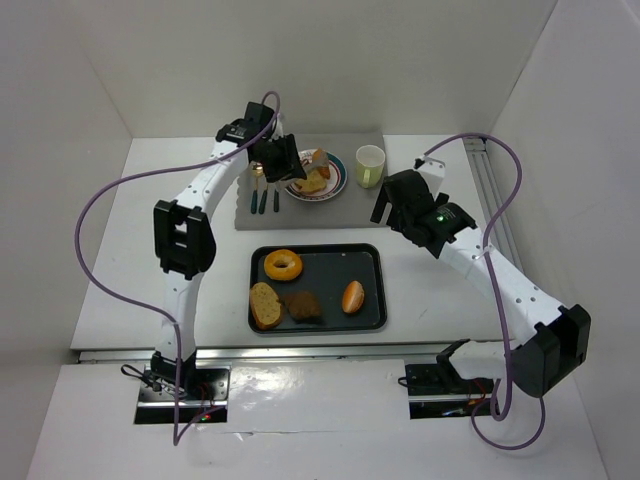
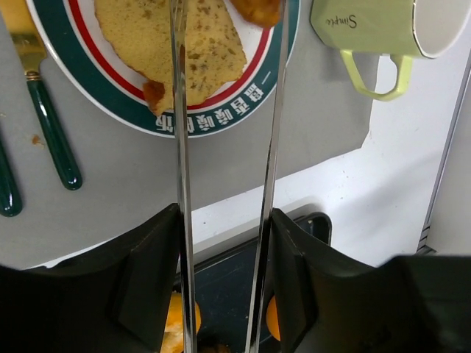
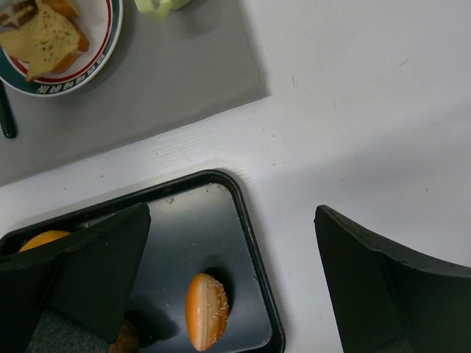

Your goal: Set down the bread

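While the left claw (image 1: 292, 166) hangs parted over the bread slice (image 2: 213, 51), the right claw (image 1: 390, 206) gapes wide.

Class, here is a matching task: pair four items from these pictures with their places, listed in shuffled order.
1 golden ring doughnut
2 pale green ceramic mug
3 seeded oval bun
4 flat yellow bread slice

A green-rimmed round plate
B black rectangular tray, right side
C grey mat, right of plate
D tray, far left corner

Pairs: 1-D, 2-C, 3-B, 4-A
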Motion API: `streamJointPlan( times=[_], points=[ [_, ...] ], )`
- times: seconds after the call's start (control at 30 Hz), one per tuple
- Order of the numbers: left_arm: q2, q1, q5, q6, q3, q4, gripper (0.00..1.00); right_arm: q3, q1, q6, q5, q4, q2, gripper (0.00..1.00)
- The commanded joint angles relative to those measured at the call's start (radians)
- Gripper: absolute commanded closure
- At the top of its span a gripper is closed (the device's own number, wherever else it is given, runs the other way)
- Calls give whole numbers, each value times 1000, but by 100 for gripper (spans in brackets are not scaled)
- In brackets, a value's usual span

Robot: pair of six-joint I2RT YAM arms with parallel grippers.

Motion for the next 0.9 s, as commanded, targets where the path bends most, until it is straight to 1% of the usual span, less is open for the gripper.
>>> streamJointPlan(
  times=[0.0,0.07,0.27,0.37,0.5,0.6,0.67,0.7,0.73,0.8,0.83,0.87],
  points=[
    [-71,-3,8,3,42,22,39,27,-5,14,2,-9,-20,0],
    [-97,-3,8,3,33,22,39,18,-5,14,2,-9,-20,0],
    [-137,-3,8,3,-3,13,43,7,-5,14,-18,-9,-20,0],
    [-189,-3,8,3,-21,13,46,-4,-5,14,-27,0,-29,0],
    [-284,-22,-32,35,-84,-10,48,-13,-5,14,-27,0,-29,0],
    [-386,-43,-77,64,-182,-19,50,-22,-5,14,-47,9,-38,0],
    [-446,-55,-86,74,-286,-19,51,-31,-5,1,-56,20,-38,0],
    [-521,-72,-128,83,-334,-10,51,-31,-5,1,-67,20,-38,0],
    [-560,-84,-150,94,-424,-1,51,-31,-5,1,-67,20,-38,0],
    [-629,-123,-222,106,-501,10,51,-31,-5,1,-77,20,-27,0],
    [-688,-134,-239,117,-565,10,51,-31,-5,1,-78,20,-27,0],
    [-716,-153,-239,117,-596,-2,51,-31,-5,1,-78,29,-27,0]
  ],
)
